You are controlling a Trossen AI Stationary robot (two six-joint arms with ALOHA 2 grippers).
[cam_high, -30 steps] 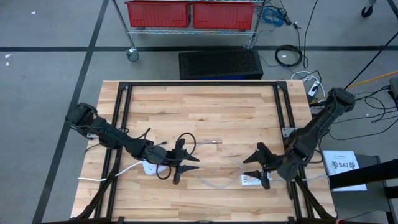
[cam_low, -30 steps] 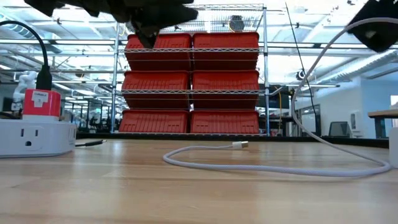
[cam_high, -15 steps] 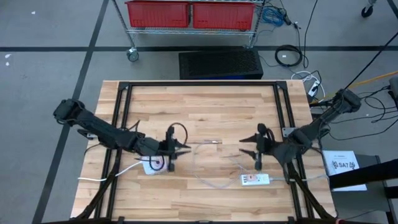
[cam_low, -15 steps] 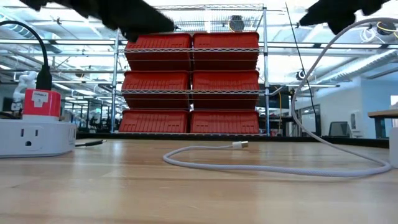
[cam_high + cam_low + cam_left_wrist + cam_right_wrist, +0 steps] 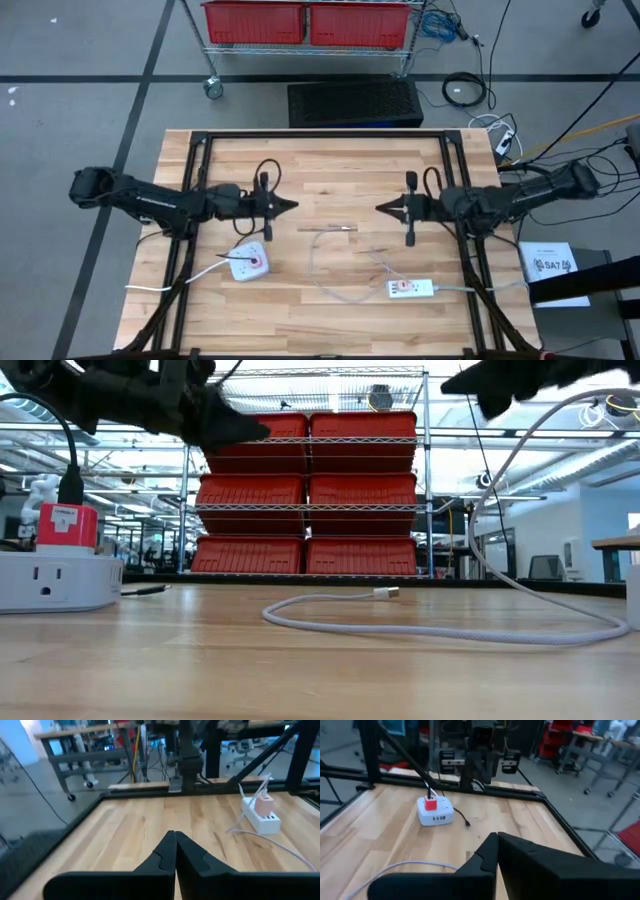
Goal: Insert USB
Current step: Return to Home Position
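A white cable [image 5: 335, 290] lies in a slack loop on the wooden table, and its USB plug end [image 5: 345, 228] rests flat near the middle; the low view shows the plug [image 5: 385, 593] too. A square white power hub [image 5: 250, 264] carries a red charger [image 5: 65, 525] at the near left. A white power strip [image 5: 410, 289] with a pink charger [image 5: 264, 805] sits at the near right. My left gripper [image 5: 290, 206] and right gripper [image 5: 380, 208] are both shut and empty. They hover nearly level above the table, pointing at each other, with the plug between them and slightly nearer.
A black metal frame [image 5: 320, 137] runs round the table's far and side edges. Red bins on a wire rack [image 5: 305, 490] stand beyond the far edge. A black cord [image 5: 462, 817] leads from the square hub. Bare wood lies between the two grippers.
Both grippers have risen from near the power hub and the power strip and gone toward the table's far edge. They have tipped up from slanting down to nearly level, facing each other. Both have shut from wide open, on nothing. The cable and plug have stayed where they were.
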